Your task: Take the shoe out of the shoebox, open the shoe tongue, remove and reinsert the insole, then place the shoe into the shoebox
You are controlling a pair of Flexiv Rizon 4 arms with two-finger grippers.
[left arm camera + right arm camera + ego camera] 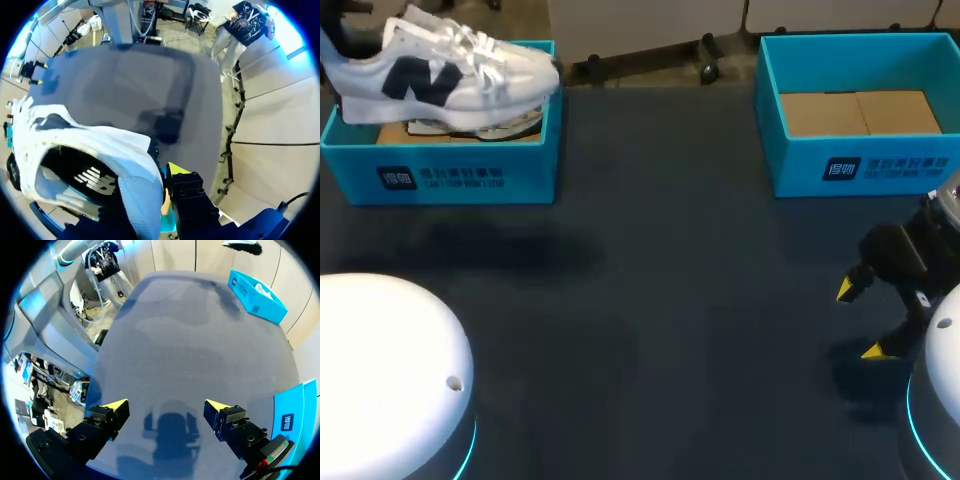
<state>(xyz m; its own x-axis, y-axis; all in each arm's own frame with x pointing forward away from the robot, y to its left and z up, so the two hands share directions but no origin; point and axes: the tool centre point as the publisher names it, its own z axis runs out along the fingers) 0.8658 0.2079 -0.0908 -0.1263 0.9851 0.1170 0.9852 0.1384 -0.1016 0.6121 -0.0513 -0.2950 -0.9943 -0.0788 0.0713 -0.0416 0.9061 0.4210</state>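
Left gripper clamped on the heel of the white shoe, only one yellow tip showing, against the heel's outer side. The shoe hangs just above the left shoebox, toe toward the table's middle, and a second shoe lies inside that box beneath it. Right gripper fingers spread wide over the dark table, well apart from the left shoebox; the other shoebox sits across the table from it.

The white sneaker with a navy logo hangs level just above the open teal shoebox.
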